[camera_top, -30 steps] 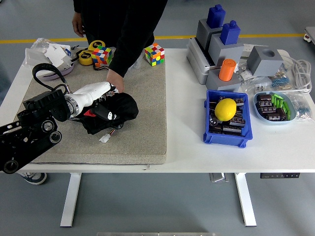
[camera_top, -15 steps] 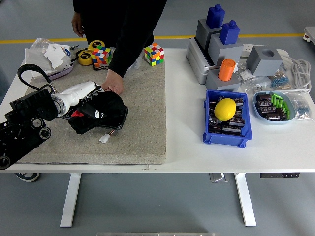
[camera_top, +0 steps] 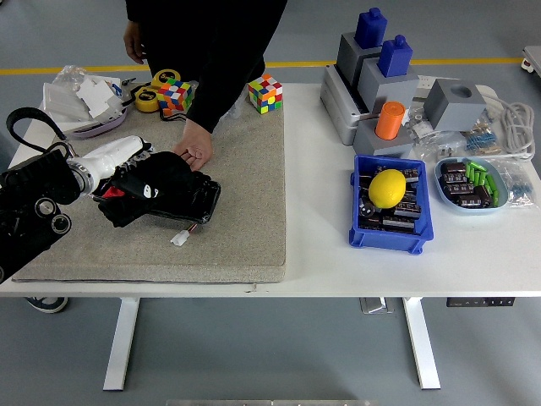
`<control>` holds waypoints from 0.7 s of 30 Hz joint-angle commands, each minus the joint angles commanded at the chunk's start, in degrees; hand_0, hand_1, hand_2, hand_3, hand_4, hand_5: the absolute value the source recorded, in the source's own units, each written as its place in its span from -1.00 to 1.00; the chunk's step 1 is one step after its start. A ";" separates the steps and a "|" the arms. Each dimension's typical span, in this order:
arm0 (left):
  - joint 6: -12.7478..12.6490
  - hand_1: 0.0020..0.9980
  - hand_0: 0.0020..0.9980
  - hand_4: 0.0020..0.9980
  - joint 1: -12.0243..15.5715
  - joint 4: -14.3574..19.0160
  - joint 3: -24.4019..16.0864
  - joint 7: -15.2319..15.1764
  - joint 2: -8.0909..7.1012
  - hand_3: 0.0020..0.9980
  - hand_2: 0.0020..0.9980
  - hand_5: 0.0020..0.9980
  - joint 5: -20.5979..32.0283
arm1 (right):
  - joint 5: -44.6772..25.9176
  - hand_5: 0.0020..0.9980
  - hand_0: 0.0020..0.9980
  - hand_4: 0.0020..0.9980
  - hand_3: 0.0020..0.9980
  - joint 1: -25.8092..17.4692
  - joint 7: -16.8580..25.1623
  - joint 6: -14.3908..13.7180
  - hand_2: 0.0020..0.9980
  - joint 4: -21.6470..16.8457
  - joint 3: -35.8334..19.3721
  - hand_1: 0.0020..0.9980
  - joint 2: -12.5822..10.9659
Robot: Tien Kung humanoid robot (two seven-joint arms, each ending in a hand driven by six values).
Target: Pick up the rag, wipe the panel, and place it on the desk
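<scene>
White table (camera_top: 321, 254) carries grey mat (camera_top: 245, 211). Left hand (camera_top: 127, 165), fingers closed on black rag (camera_top: 148, 190), has dragged it leftward across dark panel (camera_top: 199, 201), now partly uncovered. Person's hand (camera_top: 196, 150) steadies panel. Wiping underway; placing pending.

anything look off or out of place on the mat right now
A person's hand rests on the mat right beside the black panel while the left robot hand drags the black rag over it. A small white connector lies loose nearby.
</scene>
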State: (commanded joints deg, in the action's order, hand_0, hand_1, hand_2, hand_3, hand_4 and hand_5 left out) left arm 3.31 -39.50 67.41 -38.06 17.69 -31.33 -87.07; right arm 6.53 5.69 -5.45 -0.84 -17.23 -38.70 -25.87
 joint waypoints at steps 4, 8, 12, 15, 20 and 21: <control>-0.09 -0.41 -0.47 0.34 0.30 -0.81 -0.11 -0.16 -0.16 0.20 -0.17 -0.91 0.14 | 0.18 0.01 0.46 1.00 0.18 0.03 -0.02 -0.03 0.37 -0.04 -0.23 0.37 0.05; -0.10 -0.41 -0.47 0.34 0.38 -1.33 -0.26 -0.23 -0.62 0.20 -0.17 -0.91 0.05 | 0.18 0.01 0.46 1.00 0.18 0.08 -0.07 -0.04 0.37 -0.07 -0.27 0.37 0.00; -0.13 -0.41 -0.47 0.34 0.42 -1.34 -0.91 -0.22 -1.22 0.20 -0.17 -0.90 -0.14 | 0.01 0.01 0.46 1.00 0.18 0.07 -0.16 0.00 0.37 0.07 -0.16 0.37 -0.02; -0.05 -0.41 -0.47 0.34 0.29 -1.34 -1.33 -0.16 -1.80 0.20 -0.17 -0.90 -0.49 | 0.04 0.01 0.46 1.00 0.18 0.09 -0.17 0.02 0.37 0.07 -0.19 0.37 0.00; -0.05 -0.41 -0.47 0.34 0.32 -1.40 -1.99 -0.22 -2.74 0.20 -0.17 -0.90 -0.84 | 0.29 0.01 0.46 1.00 0.18 0.09 -0.09 -0.02 0.37 -0.08 -0.45 0.37 0.11; -0.02 -0.41 -0.47 0.34 0.37 -1.44 -2.05 -0.24 -2.91 0.20 -0.17 -0.90 -0.90 | 0.34 0.01 0.46 1.00 0.18 0.08 -0.09 -0.02 0.37 -0.08 -0.47 0.37 0.12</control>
State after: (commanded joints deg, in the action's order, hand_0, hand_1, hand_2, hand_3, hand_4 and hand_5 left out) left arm 3.29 -39.14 65.96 -40.11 17.45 -34.24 -87.97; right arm 6.87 5.77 -5.54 -0.85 -17.32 -39.17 -25.75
